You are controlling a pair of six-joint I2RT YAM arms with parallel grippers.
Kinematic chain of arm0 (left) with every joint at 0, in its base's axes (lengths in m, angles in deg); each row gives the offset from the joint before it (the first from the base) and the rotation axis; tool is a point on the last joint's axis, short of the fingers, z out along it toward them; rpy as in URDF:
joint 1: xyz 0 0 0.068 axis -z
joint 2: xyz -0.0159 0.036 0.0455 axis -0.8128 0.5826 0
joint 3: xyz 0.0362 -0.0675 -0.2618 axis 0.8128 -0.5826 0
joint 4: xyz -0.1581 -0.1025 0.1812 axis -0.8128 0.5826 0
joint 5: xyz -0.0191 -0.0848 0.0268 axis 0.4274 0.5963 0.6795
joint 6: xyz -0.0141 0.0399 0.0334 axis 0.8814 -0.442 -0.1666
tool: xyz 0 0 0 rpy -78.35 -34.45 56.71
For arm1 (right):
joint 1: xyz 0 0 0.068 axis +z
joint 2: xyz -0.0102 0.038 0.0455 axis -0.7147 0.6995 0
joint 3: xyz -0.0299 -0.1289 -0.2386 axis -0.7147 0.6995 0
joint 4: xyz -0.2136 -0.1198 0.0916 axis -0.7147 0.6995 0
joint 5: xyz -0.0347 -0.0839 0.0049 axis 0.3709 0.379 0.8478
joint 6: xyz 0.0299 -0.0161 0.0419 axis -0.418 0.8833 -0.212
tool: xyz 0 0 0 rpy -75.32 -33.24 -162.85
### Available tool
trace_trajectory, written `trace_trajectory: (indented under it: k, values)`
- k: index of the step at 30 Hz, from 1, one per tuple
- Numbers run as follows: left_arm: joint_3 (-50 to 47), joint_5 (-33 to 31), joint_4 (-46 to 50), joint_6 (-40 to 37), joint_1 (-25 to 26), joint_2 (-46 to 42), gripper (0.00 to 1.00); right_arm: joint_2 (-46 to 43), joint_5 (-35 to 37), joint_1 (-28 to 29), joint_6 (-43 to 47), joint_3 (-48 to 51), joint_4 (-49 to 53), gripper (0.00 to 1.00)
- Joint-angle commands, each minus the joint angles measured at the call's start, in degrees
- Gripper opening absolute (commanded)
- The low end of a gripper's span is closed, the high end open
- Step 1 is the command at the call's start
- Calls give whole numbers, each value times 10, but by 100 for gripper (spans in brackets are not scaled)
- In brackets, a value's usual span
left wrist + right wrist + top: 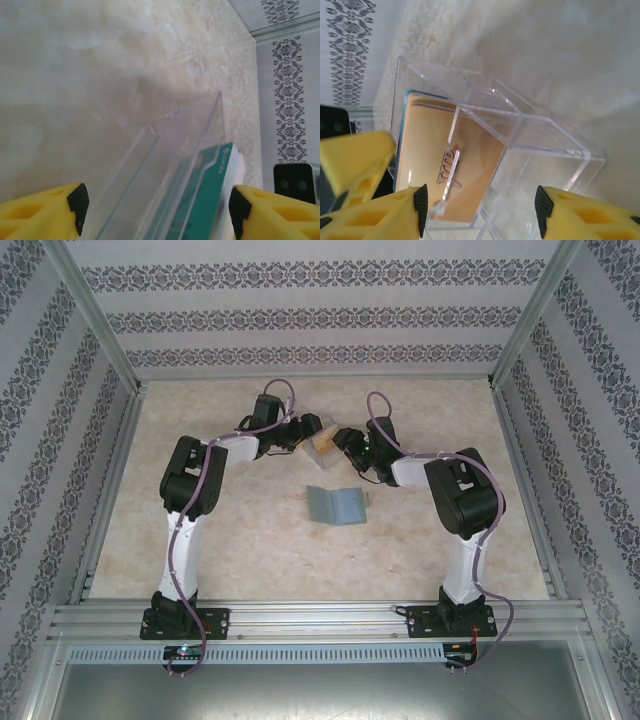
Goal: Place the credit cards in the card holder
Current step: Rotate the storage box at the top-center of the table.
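The credit cards (pixel 435 150) lie stacked in a clear plastic box (pixel 540 135). The top face is orange-tan with raised letters, and a teal edge of the cards (pixel 210 200) shows in the left wrist view. My left gripper (pixel 158 210) straddles the box (pixel 165 165) with its pads at the walls. My right gripper (pixel 480 210) straddles the same box from the other side. Both meet at the cards (pixel 322 438) in the top view. The card holder (pixel 335 506), grey-green and folded open, lies flat nearer the arms, apart from both grippers.
The marbled tabletop (pixel 230 540) is bounded by aluminium rails (pixel 320 615) in front and patterned walls (pixel 320 310) on three sides. A yellow finger (pixel 355 160) of the left gripper sits beside the box's card end.
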Motion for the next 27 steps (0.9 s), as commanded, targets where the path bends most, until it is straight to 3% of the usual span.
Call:
trace_trajectory:
  k: [1, 18, 27]
  values:
    - [-33, 18, -94, 66, 6, -42, 75, 32, -52, -6, 5, -31, -76, 61]
    - [-166, -31, -240, 180, 76, -100, 78, 76, -107, -70, 59, -73, -35, 60]
    - [-203, -56, -230, 175, 80, -129, 85, 18, -65, -103, 173, -73, 110, 60]
